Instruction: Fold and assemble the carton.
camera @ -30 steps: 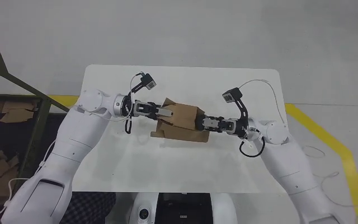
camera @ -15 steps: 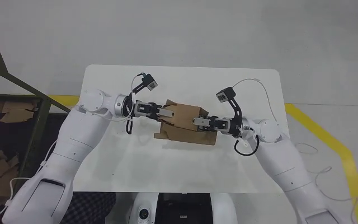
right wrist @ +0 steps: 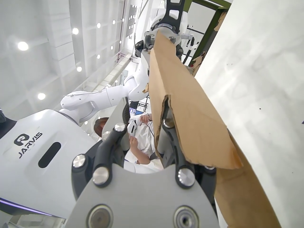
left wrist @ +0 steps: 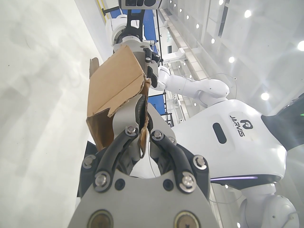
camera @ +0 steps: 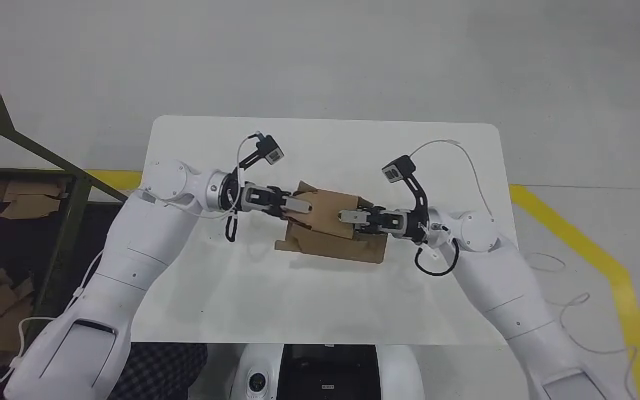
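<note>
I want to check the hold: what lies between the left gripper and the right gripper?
The carton alone lies between the left gripper and the right gripper, as the top view shows.

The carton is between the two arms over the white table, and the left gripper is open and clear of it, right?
Not quite: the left wrist view shows the left gripper shut on the torn edge of the carton. The rest holds: it is between the two arms over the white table.

White table (camera: 200,290) on grey floor (camera: 320,60); yellow floor line (camera: 575,242); perhaps scrap cardboard (camera: 30,195) left.
</note>
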Motion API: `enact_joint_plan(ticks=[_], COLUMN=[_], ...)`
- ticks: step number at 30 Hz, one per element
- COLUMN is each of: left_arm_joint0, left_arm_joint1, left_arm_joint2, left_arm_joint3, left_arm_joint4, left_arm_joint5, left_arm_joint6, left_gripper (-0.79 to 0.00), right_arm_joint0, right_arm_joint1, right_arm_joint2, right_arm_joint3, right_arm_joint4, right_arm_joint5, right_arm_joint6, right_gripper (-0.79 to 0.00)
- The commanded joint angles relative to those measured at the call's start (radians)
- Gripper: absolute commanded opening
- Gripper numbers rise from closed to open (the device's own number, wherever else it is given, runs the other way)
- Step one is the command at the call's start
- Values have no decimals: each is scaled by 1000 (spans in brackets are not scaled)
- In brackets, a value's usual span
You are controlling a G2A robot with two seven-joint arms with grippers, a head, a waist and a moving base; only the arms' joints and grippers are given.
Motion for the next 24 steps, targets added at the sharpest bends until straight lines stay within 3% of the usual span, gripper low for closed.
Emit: enact_joint_plan(ticks=[1, 8, 15, 16, 21, 23, 24], left_arm_joint0=[0, 0, 2, 2, 2, 3, 3], left_arm_joint1=[0, 0, 0, 0, 0, 1, 1], left_arm_joint2=[0, -1, -3, -4, -12, -16, -18], left_arm_joint3=[0, 0, 2, 3, 7, 8, 8], left_arm_joint4=[1, 4, 3, 3, -12, -21, -24], left_arm_joint5=[0, 1, 5, 5, 8, 10, 12], left_arm_joint6=[0, -3, -4, -6, -9, -12, -14], left_gripper=[-785, -785, -785, -754, -292, -126, -86], right_arm_joint0=[2, 6, 8, 9, 8, 8, 9], right_arm_joint1=[-1, -3, -4, -4, -5, -5, -5], right_arm_joint2=[-2, -4, -5, -5, -5, -6, -6], right_arm_joint3=[3, 13, 17, 18, 22, 23, 24], right_arm_joint4=[0, -5, -8, -10, -19, -26, -31], right_arm_joint5=[1, 6, 10, 11, 15, 17, 19], right_arm_joint6=[2, 4, 7, 7, -2, -8, -12], right_gripper=[-594, -773, -785, -785, -785, -785, -785])
